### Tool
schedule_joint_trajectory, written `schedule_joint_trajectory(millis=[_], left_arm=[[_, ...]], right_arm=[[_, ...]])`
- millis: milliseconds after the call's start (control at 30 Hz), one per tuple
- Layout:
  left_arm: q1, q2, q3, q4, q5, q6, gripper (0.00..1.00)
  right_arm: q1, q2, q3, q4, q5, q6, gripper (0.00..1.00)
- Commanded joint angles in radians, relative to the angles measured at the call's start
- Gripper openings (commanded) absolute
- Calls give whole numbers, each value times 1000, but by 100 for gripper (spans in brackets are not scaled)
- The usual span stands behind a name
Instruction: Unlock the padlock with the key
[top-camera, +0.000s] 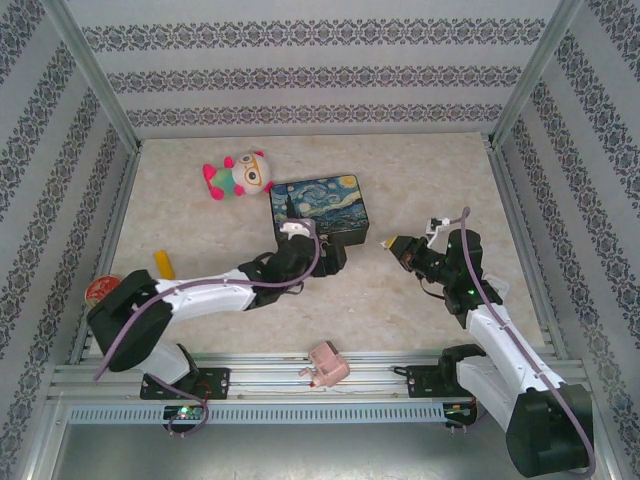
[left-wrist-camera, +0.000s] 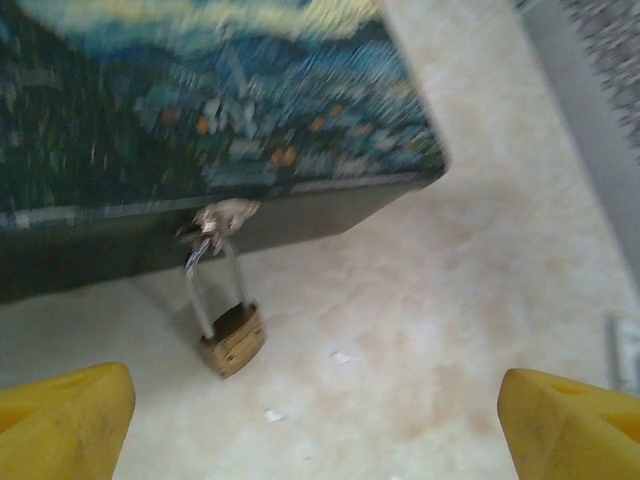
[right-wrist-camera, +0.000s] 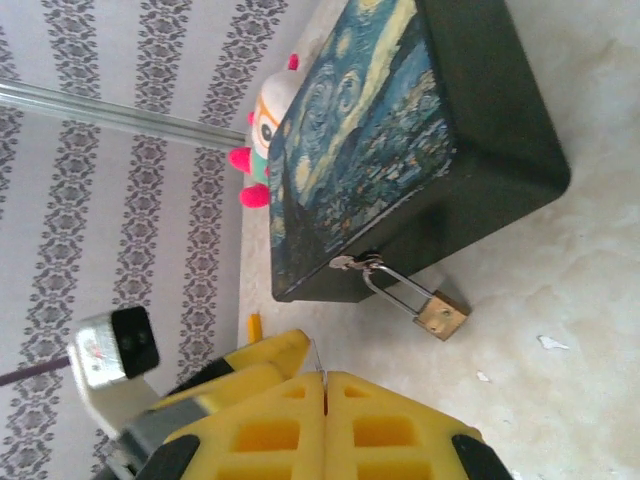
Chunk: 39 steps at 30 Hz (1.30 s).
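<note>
I see a small brass-coloured padlock (right-wrist-camera: 441, 315) resting on the pale marbled table (top-camera: 420, 300), just in front of a dark tin box (right-wrist-camera: 380, 130) with a swirling blue night-sky lid. Its thin silver shackle runs up to the box's metal hasp (right-wrist-camera: 347, 264). My right pincer (right-wrist-camera: 325, 395) sits near the lock with its yellow fingers pressed together. A thin sliver stands up from their seam, which I take to be the tiny metal key (right-wrist-camera: 316, 352) seen edge-on. My left pincer (left-wrist-camera: 318, 425) hovers close over the lock with its yellow tips spread wide and gripping nothing. The lock hangs loose, so if the key pushes before it is steadied, I judge the body will swing or slide away. A key held this lightly could also twist in the grip or drop. The left fingers might nudge the box and drag the lock with it. I cannot see the keyhole or which way it faces. The left wrist view is blurred, and the key is too slight to confirm. A pink and white plush toy (top-camera: 238, 175) lies to the left of the box
</note>
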Motion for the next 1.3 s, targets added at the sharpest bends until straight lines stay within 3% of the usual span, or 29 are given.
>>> schedule_joint_trajectory(millis=[0, 267, 433, 667, 933, 1267], left_arm=[[-42, 71, 50, -44, -111, -40, 92], [-62, 225, 143, -94, -175, -69, 85], [-62, 310, 270, -279, -303, -121, 85], [-55, 407, 408, -437, -379, -139, 79], [-51, 491, 527, -579, -414, -122, 74], [-48, 479, 513, -651, -374, -81, 66]], right_arm=[[-15, -20, -14, -59, 30, -64, 0], [-58, -91, -47, -89, 36, -82, 0], [-79, -124, -76, -97, 37, -96, 0], [-98, -121, -68, -97, 44, -110, 0], [-106, -99, -61, -82, 44, -121, 0], [-110, -108, -62, -80, 56, -130, 0]])
